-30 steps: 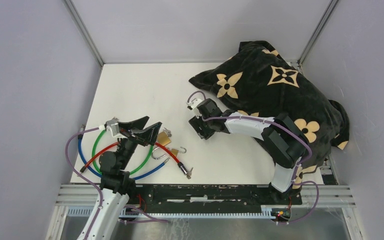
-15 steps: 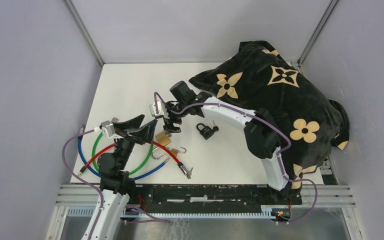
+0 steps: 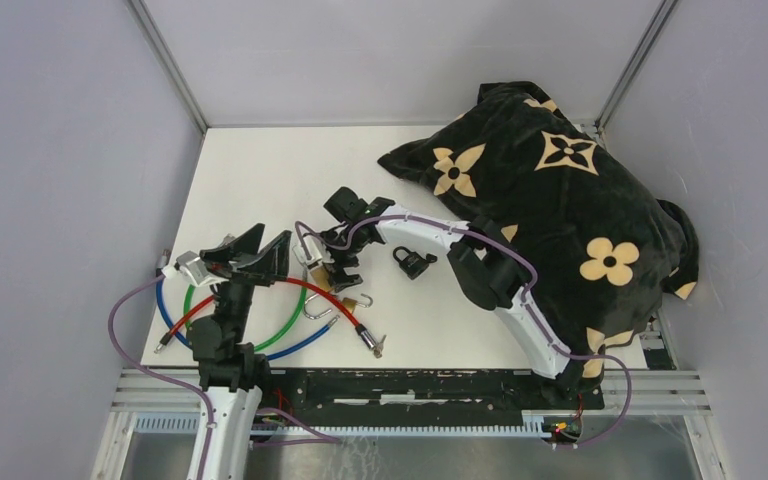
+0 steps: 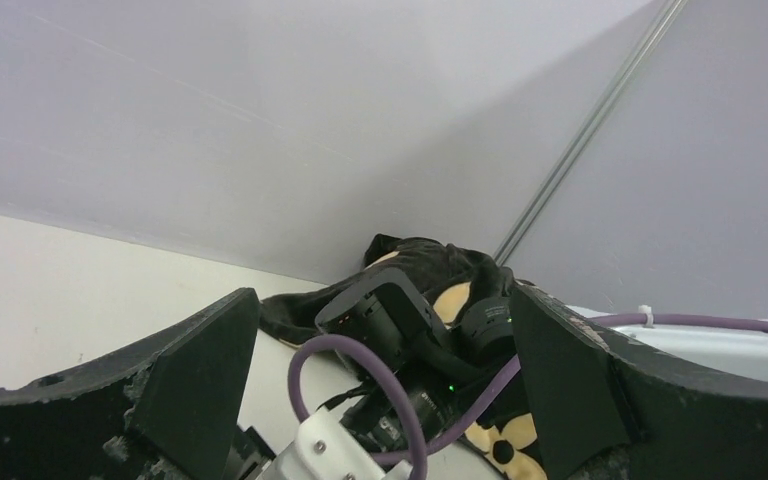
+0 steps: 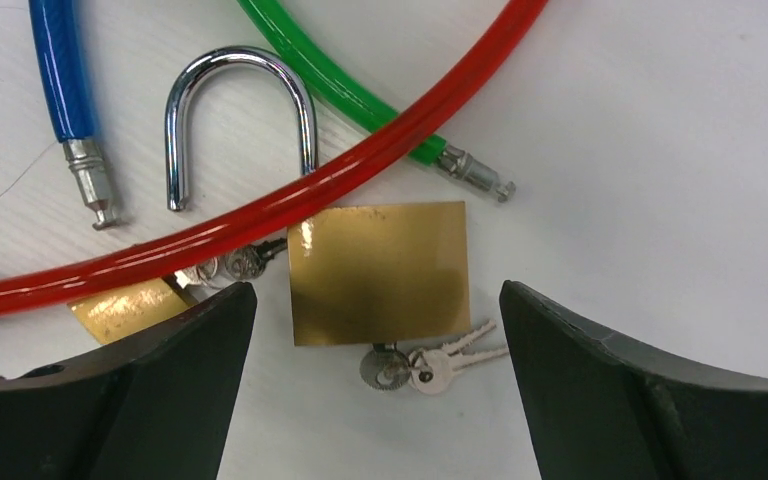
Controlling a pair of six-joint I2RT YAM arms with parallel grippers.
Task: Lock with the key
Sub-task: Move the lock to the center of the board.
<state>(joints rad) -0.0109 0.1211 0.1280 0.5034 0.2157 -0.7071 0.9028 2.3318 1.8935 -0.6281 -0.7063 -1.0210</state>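
The white worktop (image 3: pixel 260 170) carries a big black cushion (image 3: pixel 550 190) with tan flower motifs at its far right corner. The right arm (image 3: pixel 430 232) reaches across to the left, and the right fingers (image 3: pixel 338 268) are spread wide and point down at a slant over the brass padlock (image 5: pixel 378 270), one on each side of its body (no contact shows). The left fingers (image 3: pixel 268 245) are also spread wide and hold nothing, raised above the near-left cables and aimed at the right arm.

Three cable locks lie looped at the near left: red (image 5: pixel 260 215), green (image 5: pixel 350 90) and blue (image 5: pixel 60 70). The red one crosses the brass padlock at the top edge of its body, over one leg of the chrome shackle (image 5: pixel 240 110); the other leg hangs free, so the padlock is open. A small black padlock (image 3: pixel 412 262) lies apart to the right. A smaller brass padlock (image 5: pixel 125 305) peeks from under the red cable. A bunch of keys (image 5: pixel 430 360) sits in the big padlock's keyhole.
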